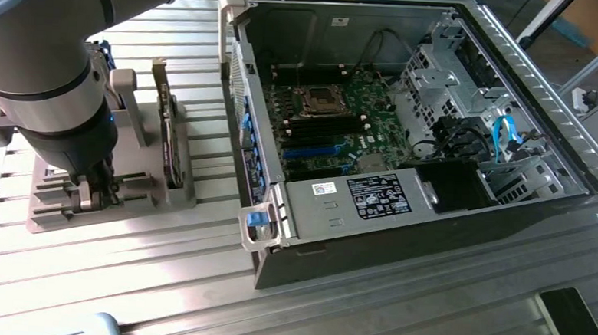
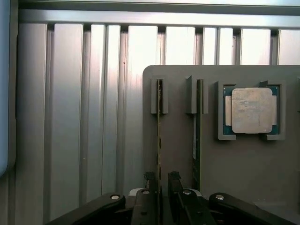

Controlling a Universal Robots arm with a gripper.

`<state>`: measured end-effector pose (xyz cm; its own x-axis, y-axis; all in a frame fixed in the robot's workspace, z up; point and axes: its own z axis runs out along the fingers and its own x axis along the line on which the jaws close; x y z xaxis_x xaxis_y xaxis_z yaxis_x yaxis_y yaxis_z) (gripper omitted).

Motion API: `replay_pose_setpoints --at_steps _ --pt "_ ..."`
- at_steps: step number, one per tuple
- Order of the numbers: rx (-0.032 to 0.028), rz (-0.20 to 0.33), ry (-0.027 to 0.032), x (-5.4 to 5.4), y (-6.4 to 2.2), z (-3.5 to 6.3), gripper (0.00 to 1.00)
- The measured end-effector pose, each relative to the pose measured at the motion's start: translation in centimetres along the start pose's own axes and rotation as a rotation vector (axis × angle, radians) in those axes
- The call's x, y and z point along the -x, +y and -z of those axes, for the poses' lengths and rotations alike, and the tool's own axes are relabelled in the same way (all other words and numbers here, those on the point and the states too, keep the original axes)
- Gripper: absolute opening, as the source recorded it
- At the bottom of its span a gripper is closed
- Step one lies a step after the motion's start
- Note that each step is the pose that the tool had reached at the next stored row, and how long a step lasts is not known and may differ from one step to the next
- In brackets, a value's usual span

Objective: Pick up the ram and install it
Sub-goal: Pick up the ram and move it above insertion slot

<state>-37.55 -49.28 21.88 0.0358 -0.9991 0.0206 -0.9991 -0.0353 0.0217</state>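
Straddling the ram, my hand part-open, 9 o'clock of the case; uneven closing may tilt and jam it.

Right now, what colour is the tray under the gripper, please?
The tray is grey, clearest in the wrist view.

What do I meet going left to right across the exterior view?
gripper → upright expansion card → blue latch → motherboard → blue cable
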Motion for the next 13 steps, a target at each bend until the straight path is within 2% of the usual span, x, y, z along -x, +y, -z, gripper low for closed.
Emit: replay_pose_setpoints --at_steps 13 --pt "0.0000 0.000 0.0004 0.02 0.08 -0.43 0.25"
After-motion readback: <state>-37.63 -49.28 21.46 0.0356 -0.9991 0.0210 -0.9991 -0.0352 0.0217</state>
